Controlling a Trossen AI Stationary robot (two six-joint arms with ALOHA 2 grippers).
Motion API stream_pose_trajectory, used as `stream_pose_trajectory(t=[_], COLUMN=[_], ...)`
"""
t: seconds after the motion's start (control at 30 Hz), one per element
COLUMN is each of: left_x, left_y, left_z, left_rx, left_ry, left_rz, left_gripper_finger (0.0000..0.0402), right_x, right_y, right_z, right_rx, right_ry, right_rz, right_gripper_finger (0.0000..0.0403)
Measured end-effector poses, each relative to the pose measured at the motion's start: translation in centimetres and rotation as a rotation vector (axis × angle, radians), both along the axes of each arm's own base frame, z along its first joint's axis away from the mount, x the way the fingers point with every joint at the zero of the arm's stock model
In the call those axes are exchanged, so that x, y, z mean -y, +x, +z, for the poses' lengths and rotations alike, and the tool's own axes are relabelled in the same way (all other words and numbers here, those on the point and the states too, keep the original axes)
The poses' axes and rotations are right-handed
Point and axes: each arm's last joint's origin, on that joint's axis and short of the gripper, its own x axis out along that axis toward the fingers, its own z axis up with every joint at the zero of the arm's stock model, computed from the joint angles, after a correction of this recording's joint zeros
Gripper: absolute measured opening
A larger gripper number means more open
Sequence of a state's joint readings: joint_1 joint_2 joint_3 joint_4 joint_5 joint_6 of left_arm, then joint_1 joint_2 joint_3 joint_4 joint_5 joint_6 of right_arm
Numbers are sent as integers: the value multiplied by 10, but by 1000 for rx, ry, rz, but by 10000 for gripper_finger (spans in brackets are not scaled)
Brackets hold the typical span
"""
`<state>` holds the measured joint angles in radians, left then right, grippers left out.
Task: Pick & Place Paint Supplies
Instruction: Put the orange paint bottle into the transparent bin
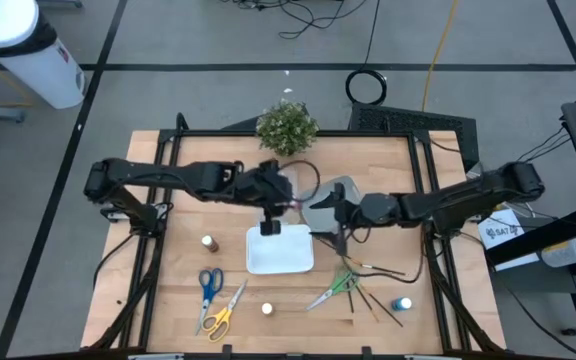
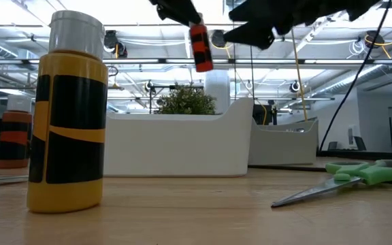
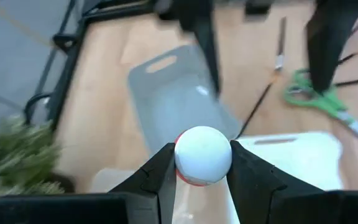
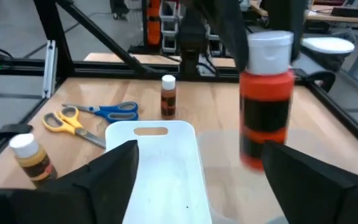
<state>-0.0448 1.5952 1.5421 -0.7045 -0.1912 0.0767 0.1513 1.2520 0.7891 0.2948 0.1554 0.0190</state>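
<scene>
My left gripper (image 3: 202,155) is shut on a small red paint bottle (image 2: 199,46) with a white cap, held high over the gap between the white tray (image 1: 280,250) and the grey tray (image 1: 326,200). My right gripper (image 4: 197,180) is open and holds nothing. It hovers over the grey tray just right of the bottle, facing it. On the table stand a brown bottle (image 1: 209,242), a yellowish bottle (image 1: 267,309) and a blue bottle (image 1: 403,303). Blue scissors (image 1: 208,283), yellow scissors (image 1: 223,315), green scissors (image 1: 333,290) and dark brushes (image 1: 373,298) lie flat. My left gripper pinches the red bottle at its white cap (image 3: 202,152), one finger on each side. The fingers come from above, pointing down. The bottle hangs below them, lifted clear of the table and trays, and tilts slightly (image 2: 201,54).
A leafy potted plant (image 1: 286,127) stands at the table's far edge behind both grippers. The white tray (image 2: 182,146) and the grey tray (image 2: 284,143) lie side by side mid-table. Scissors, bottles and brushes are spread along the near part of the table.
</scene>
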Motion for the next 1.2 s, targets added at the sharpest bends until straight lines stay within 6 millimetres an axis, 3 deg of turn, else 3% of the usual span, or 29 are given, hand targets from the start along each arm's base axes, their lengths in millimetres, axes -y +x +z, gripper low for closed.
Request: stream_pose_trajectory(t=[0.17,0.4,0.57,0.8,1.2], left_x=[-27,-83,-113,-121,-127], left_y=[-7,-9,-17,-16,3], left_z=[-3,-55,-76,-96,-141], left_rx=[-8,10,26,17,-87], left_ry=[2,-150,-171,-184,-192], left_rz=[97,142,247,294,341], left_gripper_finger=[125,125,125,125,125], right_x=[3,4,4,4,5], right_y=[-18,-23,-23,-23,-23], right_z=[13,14,14,14,14], right_rx=[-13,-34,-33,-28,-26], right_ry=[53,66,64,59,62], right_rz=[-17,-21,-19,-22,-29], right_gripper_finger=[336,328,329,326,325])
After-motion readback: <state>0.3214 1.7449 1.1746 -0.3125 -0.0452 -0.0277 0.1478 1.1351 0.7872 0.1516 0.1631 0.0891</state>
